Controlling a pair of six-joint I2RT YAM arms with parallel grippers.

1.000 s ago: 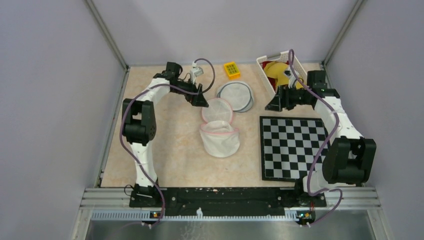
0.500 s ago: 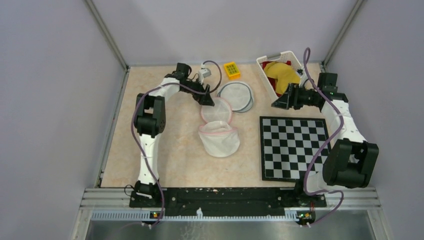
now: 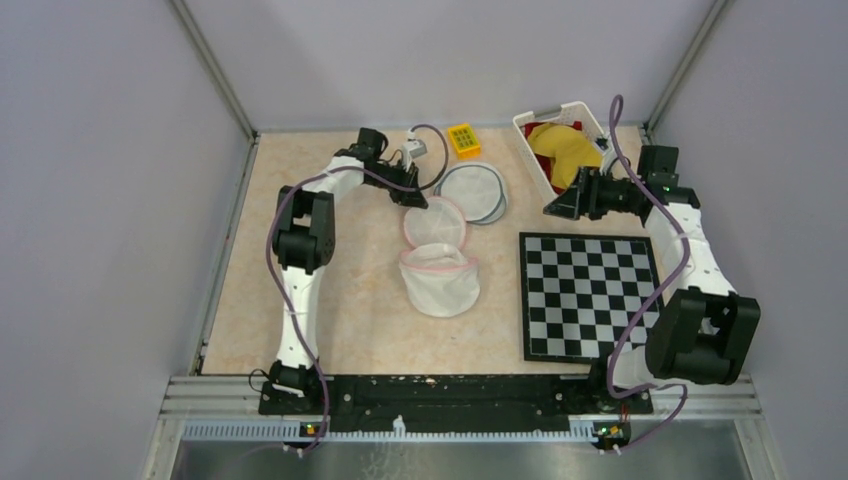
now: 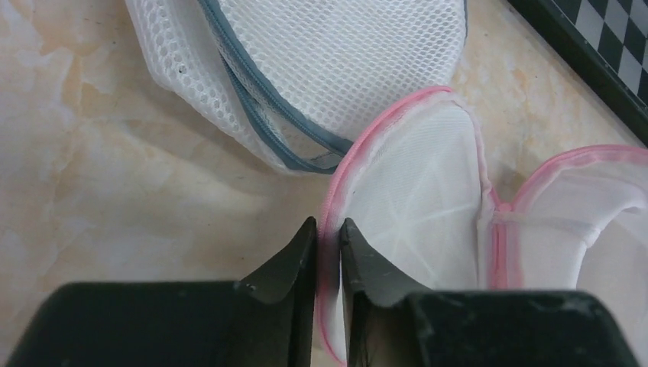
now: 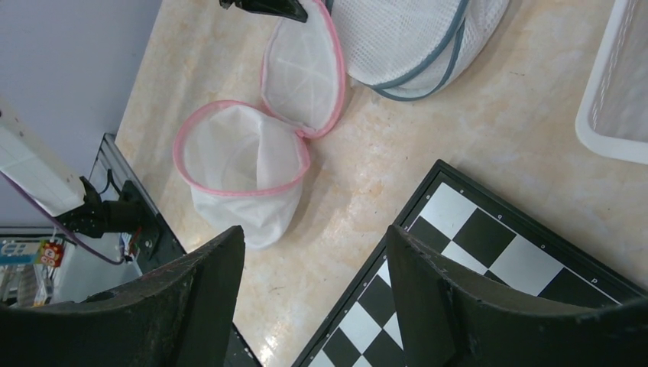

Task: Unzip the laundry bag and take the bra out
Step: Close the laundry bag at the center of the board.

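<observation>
left gripper (image 4: pixel 327 225): jaws pinched shut on the pink rim of the bag's flipped-out lid, at its far-left edge
task thing: pink-trimmed white mesh laundry bag (image 3: pixel 440 282), mid-table, left of the chessboard, near side of the grey bag
bag look: zip already undone, round lid (image 4: pixel 416 195) lying flat on the far side, hinged to the body; mouth gaping, thin and floppy mesh
bra: can't make it out, inside reads all white in the right wrist view
step: judged as opening done, lid being held back to get at the contents
next move: likely needs the lid pinned while the other arm reaches into the mouth; the soft mesh may drag along
neighbour: grey-trimmed white mesh bag (image 3: pixel 472 190), just beyond the lid, edges touching or overlapping
mat: black-and-white chessboard mat (image 3: pixel 585 295), right of the bag, apart
right gripper (image 5: pixel 313 237): jaws wide apart, holding nothing, hovering by the white plastic basket (image 3: pixel 530 148) at far right
</observation>
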